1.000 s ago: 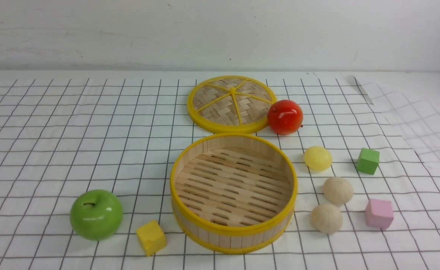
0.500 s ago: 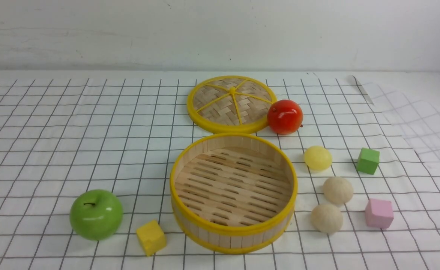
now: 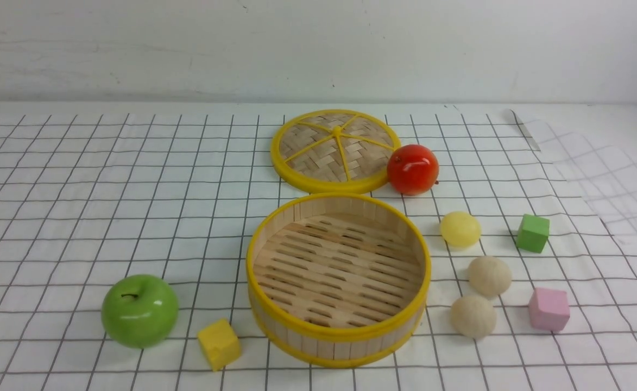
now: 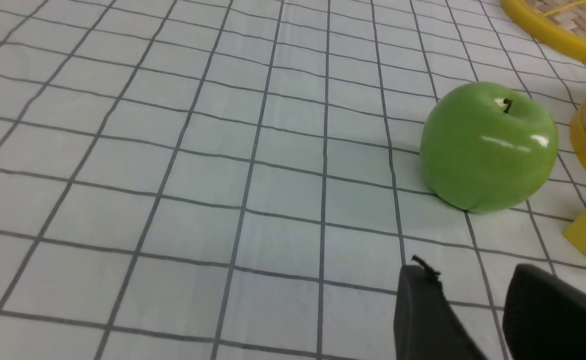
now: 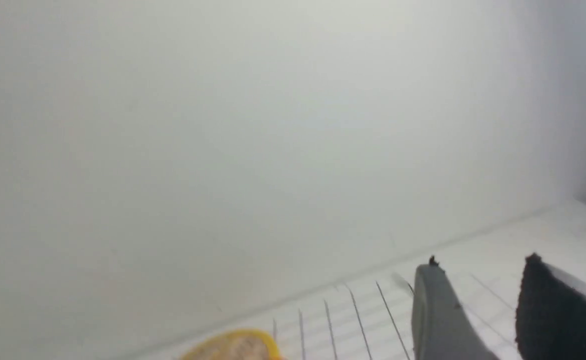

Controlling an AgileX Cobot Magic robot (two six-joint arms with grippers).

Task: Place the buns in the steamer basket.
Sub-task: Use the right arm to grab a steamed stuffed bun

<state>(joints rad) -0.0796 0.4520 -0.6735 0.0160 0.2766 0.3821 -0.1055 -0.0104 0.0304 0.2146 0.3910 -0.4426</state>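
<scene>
Only the right gripper moves: your buns (image 3: pixel 489 276) lie at the steamer basket's (image 3: pixel 338 334) three o'clock, task unstarted; left gripper (image 4: pixel 472 280) and right gripper (image 5: pixel 480 272) stand apart, empty.

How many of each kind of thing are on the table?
Buns: 3
Fruits: 2
Blocks: 3
Steamer basket: 1
Lid: 1
Total: 10

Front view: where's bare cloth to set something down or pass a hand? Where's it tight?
Free: the left half of the checked cloth, bordered by green apple, steamer basket and woven lid. Crowded: right of the basket, where the buns sit among red fruit, green cube and pink cube; yellow cube sits close by the basket's wall.
</scene>
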